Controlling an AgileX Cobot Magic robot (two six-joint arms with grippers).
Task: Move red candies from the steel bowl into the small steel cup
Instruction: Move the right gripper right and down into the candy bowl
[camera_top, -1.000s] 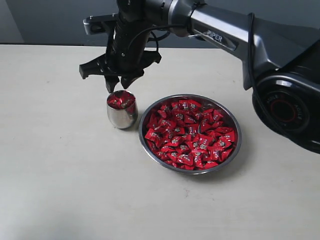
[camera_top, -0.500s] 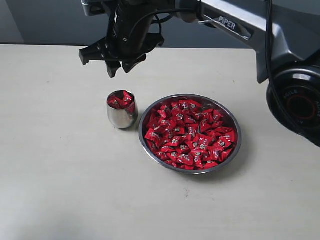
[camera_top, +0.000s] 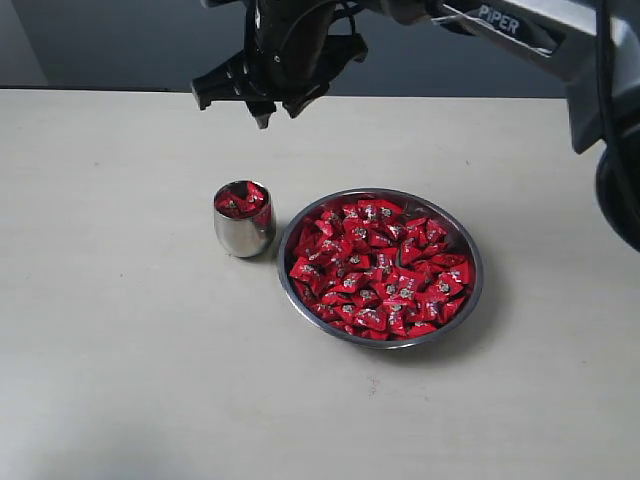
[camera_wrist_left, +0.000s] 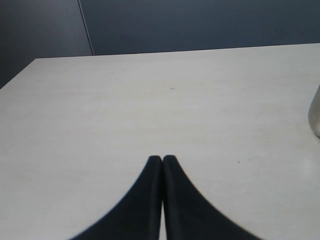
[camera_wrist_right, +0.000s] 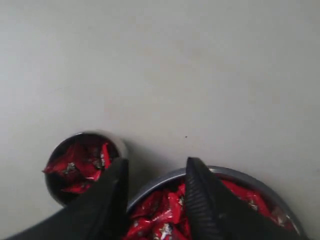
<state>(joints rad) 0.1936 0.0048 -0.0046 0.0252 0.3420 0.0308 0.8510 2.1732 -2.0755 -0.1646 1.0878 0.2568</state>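
The steel bowl (camera_top: 468, 290) sits right of centre on the table, heaped with red candies (camera_top: 380, 268). Just to its left stands the small steel cup (camera_top: 243, 232), with red candies (camera_top: 241, 201) up to its rim. My right gripper (camera_top: 277, 111) hangs open and empty high above the table, behind the cup and bowl. From the right wrist, the gripper (camera_wrist_right: 156, 167) frames the gap between cup (camera_wrist_right: 84, 165) and bowl (camera_wrist_right: 235, 176). My left gripper (camera_wrist_left: 162, 159) is shut with nothing in it, high over bare table; the cup's edge (camera_wrist_left: 315, 112) shows at the frame border.
The pale table (camera_top: 120, 360) ends at a far edge against a dark wall (camera_top: 120, 40). The right arm (camera_top: 520, 25) reaches across the top of the scene from the right.
My right gripper has risen from just above the cup and drifted right toward the bowl's side, still open. Cup and bowl have not moved.
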